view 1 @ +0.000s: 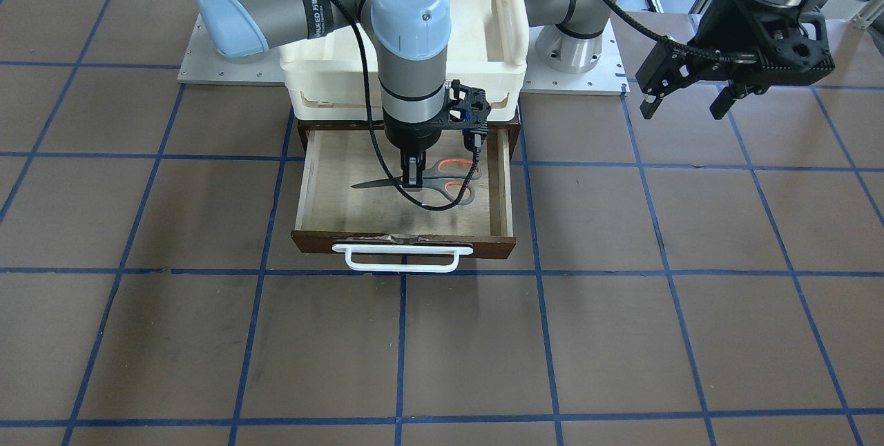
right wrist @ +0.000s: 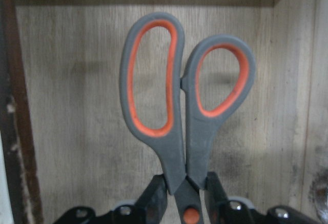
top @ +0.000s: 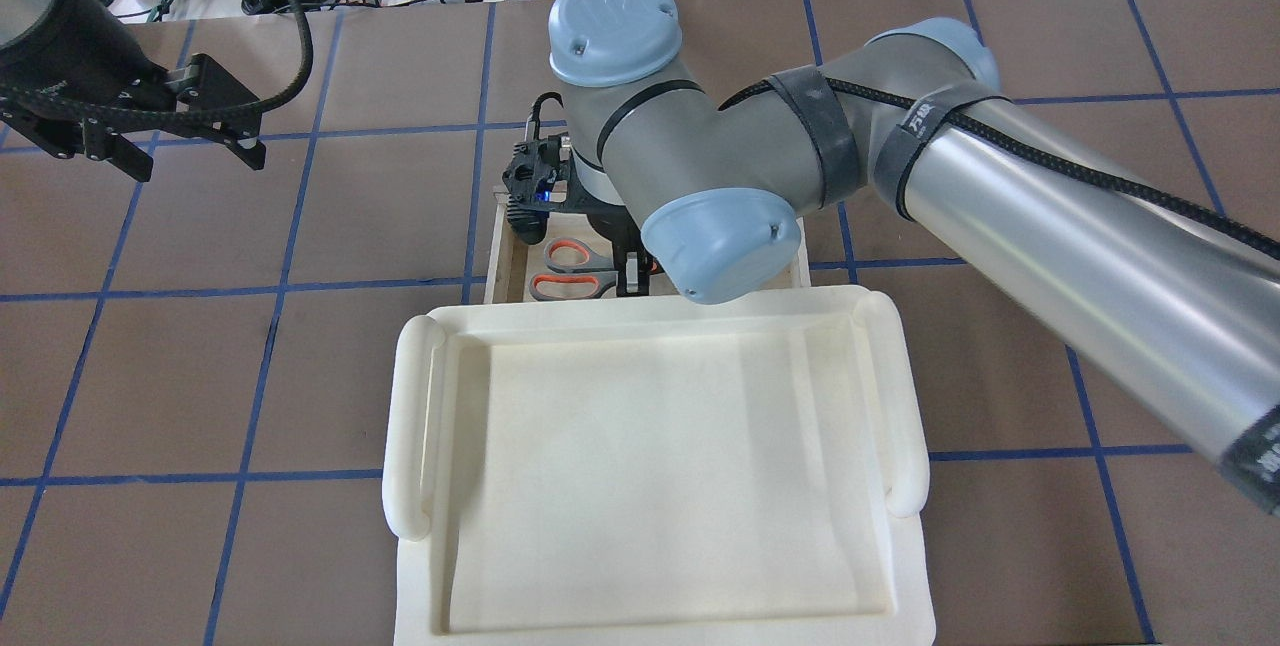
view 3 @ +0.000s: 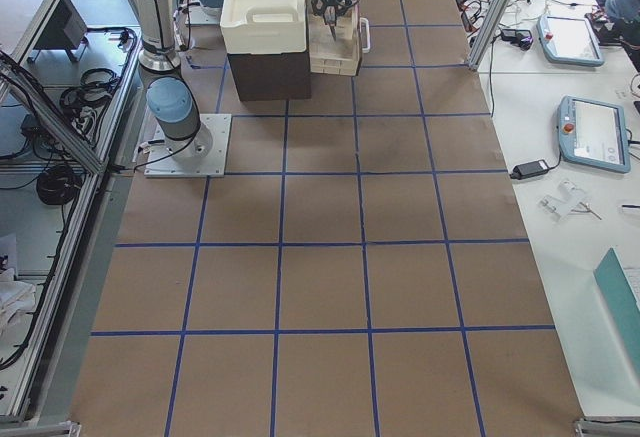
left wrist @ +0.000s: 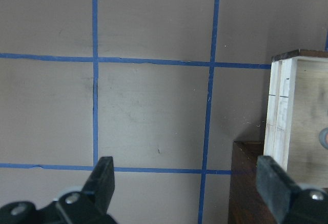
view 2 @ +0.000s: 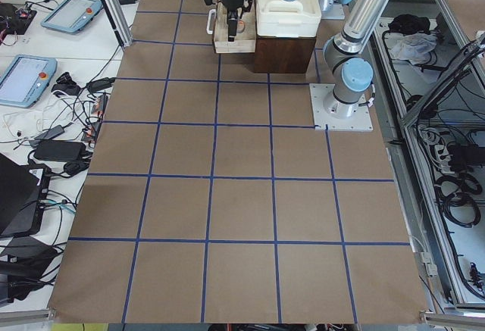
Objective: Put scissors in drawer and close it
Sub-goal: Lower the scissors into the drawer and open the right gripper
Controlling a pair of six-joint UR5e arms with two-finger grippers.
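The scissors [view 1: 442,180], grey handles lined orange-red, lie flat and low inside the open drawer [view 1: 404,242], blades pointing to the front view's left. My right gripper [view 1: 412,179] reaches straight down into the drawer. In the right wrist view its fingers [right wrist: 154,196] press on both sides of the scissors [right wrist: 174,106] at the pivot, over the plywood floor [right wrist: 77,131]. From overhead only the scissors' handles [top: 565,271] show beside the wrist. My left gripper [view 1: 684,111] hangs open and empty above the table, off to the drawer's side; its wrist view shows the drawer's corner [left wrist: 287,106].
A cream plastic tray [top: 415,426] sits on top of the dark cabinet [view 2: 284,51] that holds the drawer. The white bar handle [view 1: 402,257] sticks out from the drawer front. The brown table with blue grid lines [view 1: 539,335] stretches around it.
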